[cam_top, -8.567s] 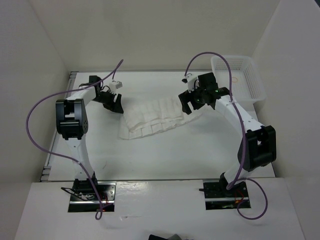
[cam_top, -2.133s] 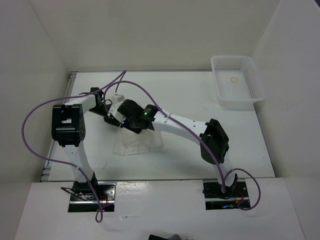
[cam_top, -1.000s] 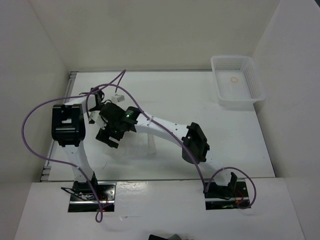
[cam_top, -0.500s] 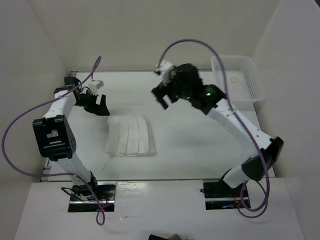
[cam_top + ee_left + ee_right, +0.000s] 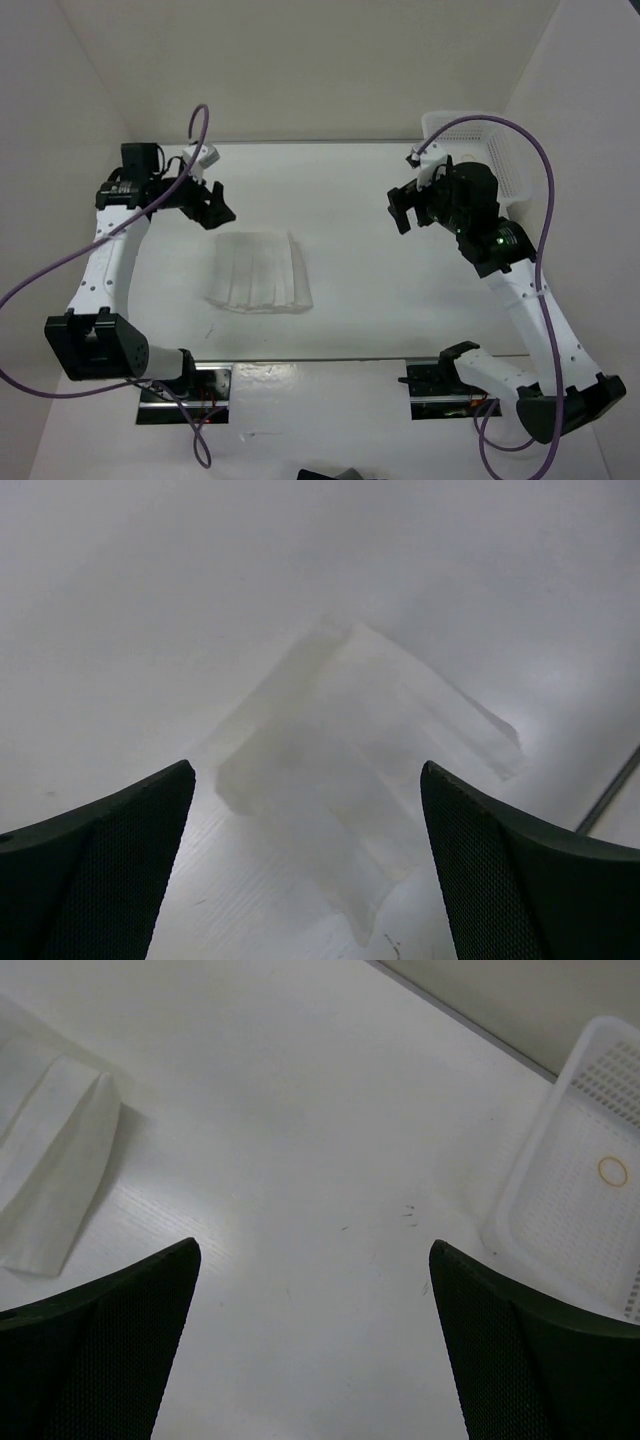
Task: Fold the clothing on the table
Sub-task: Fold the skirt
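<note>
From the top camera: caught the skirt (image 5: 258,272) lying folded into a compact, roughly rectangular stack on the counter (image 5: 400,290), left of centre, pleat lines running front to back. Saw the left end effector (image 5: 215,205) hanging over the counter near the stack's far-left corner, jaws spread wide, nothing between them. Found the right end effector (image 5: 405,208) well apart on the right side, likewise gaping and empty, next to the white basket (image 5: 508,160) in the far-right corner.

Over to the left wrist: looked down between two dark fingers (image 5: 100,880) parked far apart at the lower corners. Spotted the skirt lying between and beyond them, touching neither, its layered edges stacked, one corner pointing back toward the lens. Glimpsed a thin metal rim (image 5: 612,785) at the right edge.

On to the right wrist: same wide stance, both dark fingers (image 5: 540,1360) low in the corners, only bare counter in the gap. Picked out an edge of the folded skirt at far left, well apart from the fingers. Made out the perforated basket at upper right with a small ring (image 5: 612,1170) inside, plus a few dark specks (image 5: 410,1215) on the counter beside it.
</note>
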Available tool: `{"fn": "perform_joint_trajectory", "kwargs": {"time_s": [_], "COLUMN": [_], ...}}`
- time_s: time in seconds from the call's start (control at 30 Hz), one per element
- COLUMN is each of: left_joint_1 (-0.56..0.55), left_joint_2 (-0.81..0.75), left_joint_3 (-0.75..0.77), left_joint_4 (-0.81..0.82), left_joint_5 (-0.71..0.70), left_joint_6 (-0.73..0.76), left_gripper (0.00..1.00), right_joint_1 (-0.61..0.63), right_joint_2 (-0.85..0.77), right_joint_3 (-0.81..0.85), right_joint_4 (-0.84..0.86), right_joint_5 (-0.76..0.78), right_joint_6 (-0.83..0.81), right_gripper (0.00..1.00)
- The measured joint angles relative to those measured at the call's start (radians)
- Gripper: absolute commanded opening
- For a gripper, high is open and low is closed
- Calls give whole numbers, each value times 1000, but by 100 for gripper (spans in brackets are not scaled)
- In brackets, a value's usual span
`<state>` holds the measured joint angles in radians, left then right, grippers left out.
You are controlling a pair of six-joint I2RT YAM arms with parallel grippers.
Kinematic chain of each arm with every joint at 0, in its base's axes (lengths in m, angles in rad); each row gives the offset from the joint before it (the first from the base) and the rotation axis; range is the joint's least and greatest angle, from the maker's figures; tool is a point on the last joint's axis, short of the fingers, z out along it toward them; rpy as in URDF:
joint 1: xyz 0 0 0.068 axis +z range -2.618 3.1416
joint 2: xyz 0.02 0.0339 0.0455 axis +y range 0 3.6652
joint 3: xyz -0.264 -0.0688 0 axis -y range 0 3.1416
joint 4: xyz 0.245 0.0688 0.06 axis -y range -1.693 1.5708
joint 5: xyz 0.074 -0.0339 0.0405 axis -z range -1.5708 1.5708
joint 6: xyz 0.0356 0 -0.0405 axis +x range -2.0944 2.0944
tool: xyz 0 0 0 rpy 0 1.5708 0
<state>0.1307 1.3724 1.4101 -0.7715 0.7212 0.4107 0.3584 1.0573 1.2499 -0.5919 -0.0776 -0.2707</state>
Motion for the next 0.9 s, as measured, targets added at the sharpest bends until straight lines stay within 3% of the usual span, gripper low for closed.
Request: {"fn": "perform_joint_trajectory", "kwargs": {"time_s": [0.3, 0.9], "left_joint_1": [-157, -351], "left_joint_2": [70, 434], "left_joint_3": [-206, -220], "left_joint_4": [27, 241], "left_joint_5": [-48, -341], "left_joint_6": [-36, -234], "left_gripper": [99, 97], "right_joint_1": [-110, -167], "right_joint_2": [-112, -134], "right_joint_3": [-132, -205], "right_joint_4": [9, 42], "right_joint_5": [-124, -174], "right_joint_6": [19, 31], "right_gripper": [99, 99]}}
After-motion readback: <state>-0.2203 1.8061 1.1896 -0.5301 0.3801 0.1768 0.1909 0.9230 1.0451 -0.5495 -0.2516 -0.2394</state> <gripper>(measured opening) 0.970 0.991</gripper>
